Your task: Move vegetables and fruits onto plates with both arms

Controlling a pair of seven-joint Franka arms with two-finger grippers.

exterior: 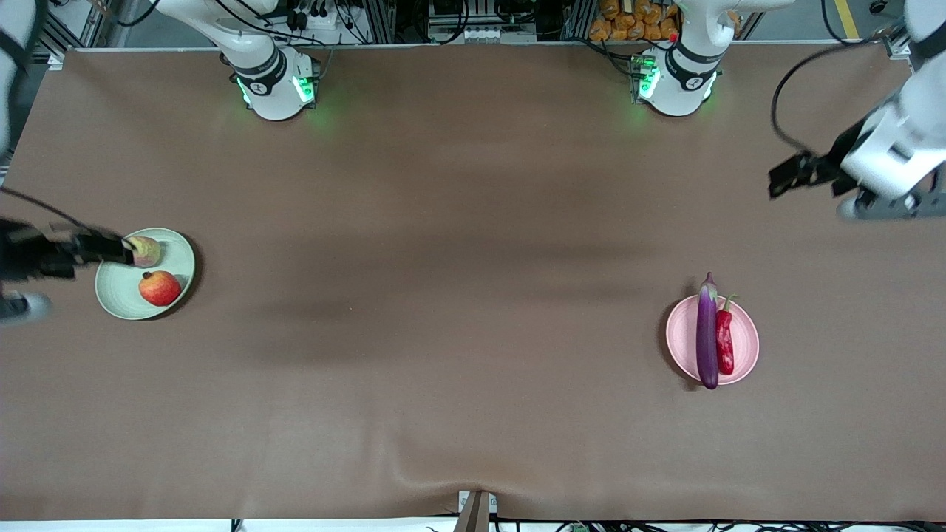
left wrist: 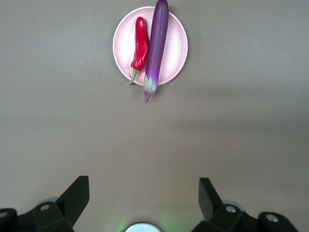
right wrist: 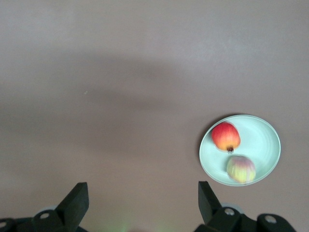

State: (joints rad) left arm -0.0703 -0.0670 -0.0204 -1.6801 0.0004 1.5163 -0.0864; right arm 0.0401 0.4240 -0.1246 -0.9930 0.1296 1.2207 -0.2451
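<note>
The purple eggplant (exterior: 707,336) and the red chili pepper (exterior: 724,341) lie side by side on the pale pink plate (exterior: 748,336) toward the left arm's end of the table. The yellow-green fruit (exterior: 148,251) and the red pomegranate-like fruit (exterior: 160,288) sit on the pale green plate (exterior: 117,297) toward the right arm's end. My left gripper (exterior: 785,177) is open and empty, up in the air; its wrist view shows the eggplant (left wrist: 157,48), chili (left wrist: 140,46) and pink plate (left wrist: 176,46). My right gripper (exterior: 111,249) is open and empty, raised by the green plate (right wrist: 264,140).
The table is covered with a brown cloth (exterior: 458,295). The two arm bases (exterior: 277,85) (exterior: 676,81) stand along its edge farthest from the front camera. A small metal bracket (exterior: 477,510) sits at the edge nearest the front camera.
</note>
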